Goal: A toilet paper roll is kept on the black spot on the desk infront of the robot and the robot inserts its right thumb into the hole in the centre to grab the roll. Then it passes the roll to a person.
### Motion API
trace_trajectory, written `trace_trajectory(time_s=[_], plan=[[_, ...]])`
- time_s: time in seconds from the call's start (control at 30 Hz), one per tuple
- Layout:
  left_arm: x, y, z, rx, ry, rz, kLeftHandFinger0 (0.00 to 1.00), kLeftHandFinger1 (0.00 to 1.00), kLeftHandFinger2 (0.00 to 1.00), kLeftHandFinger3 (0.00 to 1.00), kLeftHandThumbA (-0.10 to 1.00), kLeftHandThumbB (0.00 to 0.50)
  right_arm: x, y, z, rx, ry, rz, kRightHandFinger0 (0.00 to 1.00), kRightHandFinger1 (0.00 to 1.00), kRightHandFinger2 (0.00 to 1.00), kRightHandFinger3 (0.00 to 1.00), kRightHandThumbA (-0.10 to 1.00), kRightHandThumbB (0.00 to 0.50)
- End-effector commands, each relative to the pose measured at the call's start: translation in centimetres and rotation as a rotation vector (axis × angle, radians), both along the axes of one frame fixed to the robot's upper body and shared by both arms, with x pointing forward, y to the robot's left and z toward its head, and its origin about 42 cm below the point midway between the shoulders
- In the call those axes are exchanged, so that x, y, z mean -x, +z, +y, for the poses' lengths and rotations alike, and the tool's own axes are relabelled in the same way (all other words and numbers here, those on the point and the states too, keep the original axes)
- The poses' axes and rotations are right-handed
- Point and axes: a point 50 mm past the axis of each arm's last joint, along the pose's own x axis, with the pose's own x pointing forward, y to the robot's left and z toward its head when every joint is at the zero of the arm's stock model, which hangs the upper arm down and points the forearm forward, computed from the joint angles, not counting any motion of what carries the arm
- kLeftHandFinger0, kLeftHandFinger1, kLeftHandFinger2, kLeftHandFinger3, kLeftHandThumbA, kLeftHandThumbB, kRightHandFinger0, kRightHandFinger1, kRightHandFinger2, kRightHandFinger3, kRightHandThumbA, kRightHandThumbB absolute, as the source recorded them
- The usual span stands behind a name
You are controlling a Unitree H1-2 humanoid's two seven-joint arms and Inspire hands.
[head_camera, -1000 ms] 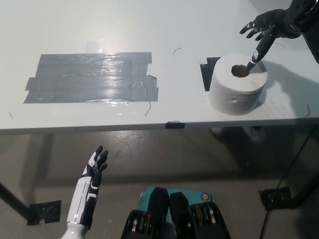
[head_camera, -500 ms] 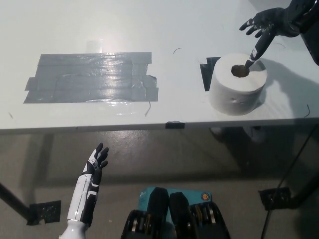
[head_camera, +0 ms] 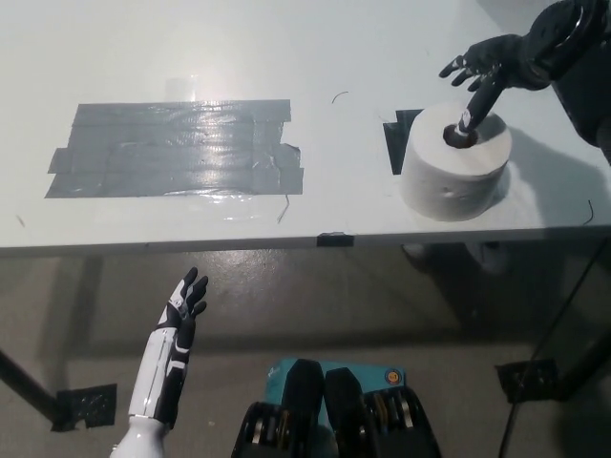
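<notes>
At counter's two o'clock: roll (head_camera: 453, 162); my right robot hand (head_camera: 489, 69) spread wide, thumb entering core. Lift and handover pending. Left robot hand (head_camera: 184, 305) idle, open, seven o'clock.

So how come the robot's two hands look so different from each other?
The right hand is black, while the left hand is white with dark fingers. The right hand is up over the desk, its thumb poking into the hole of the toilet paper roll; the left hand is held up in front of the desk edge, touching nothing. Both have their fingers spread apart.
</notes>
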Motion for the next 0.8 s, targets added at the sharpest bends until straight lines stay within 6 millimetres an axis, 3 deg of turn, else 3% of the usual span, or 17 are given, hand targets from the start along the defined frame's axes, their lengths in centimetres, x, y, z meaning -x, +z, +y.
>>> trace_trajectory(time_s=[0.0, 0.1, 0.23, 0.53, 0.6, 0.67, 0.77], plan=[[-0.3, 1.5, -0.1, -0.005, -0.006, -0.054, 1.0, 1.0, 1.0, 1.0, 1.0, 0.179, -0.3, 2.2, 0.5, 0.101, 0.02, -0.073, 1.0, 1.0, 1.0, 1.0, 1.0, 0.442], [-0.3, 1.4, 0.0, -0.006, -0.008, -0.058, 1.0, 1.0, 1.0, 1.0, 1.0, 0.168, -0.3, 1.4, 0.3, 0.141, 0.038, -0.07, 1.0, 1.0, 1.0, 1.0, 1.0, 0.438], [-0.5, 1.7, -0.1, -0.009, -0.01, -0.056, 1.0, 1.0, 1.0, 1.0, 1.0, 0.172, -0.2, 0.1, -0.3, 0.129, -0.031, -0.044, 1.0, 1.0, 1.0, 1.0, 1.0, 0.484], [-0.7, 1.8, -0.2, -0.005, -0.02, -0.06, 1.0, 1.0, 1.0, 1.0, 1.0, 0.172, -0.2, -1.3, -0.8, 0.192, -0.056, -0.121, 1.0, 1.0, 1.0, 1.0, 1.0, 0.463], [-0.8, 1.8, -0.2, -0.008, -0.021, -0.059, 1.0, 1.0, 1.0, 1.0, 1.0, 0.184, -0.2, -1.8, -0.4, 0.223, -0.024, -0.13, 1.0, 1.0, 1.0, 1.0, 1.0, 0.42], [-0.9, 1.9, -0.3, -0.006, -0.022, -0.062, 1.0, 1.0, 1.0, 1.0, 1.0, 0.182, -0.2, -2.1, 0.2, 0.256, -0.015, -0.143, 1.0, 1.0, 1.0, 1.0, 1.0, 0.449], [-0.9, 1.9, -0.3, -0.008, -0.021, -0.068, 1.0, 1.0, 1.0, 1.0, 1.0, 0.189, -0.1, -2.5, 0.9, 0.236, -0.002, -0.132, 1.0, 1.0, 1.0, 1.0, 1.0, 0.428]])
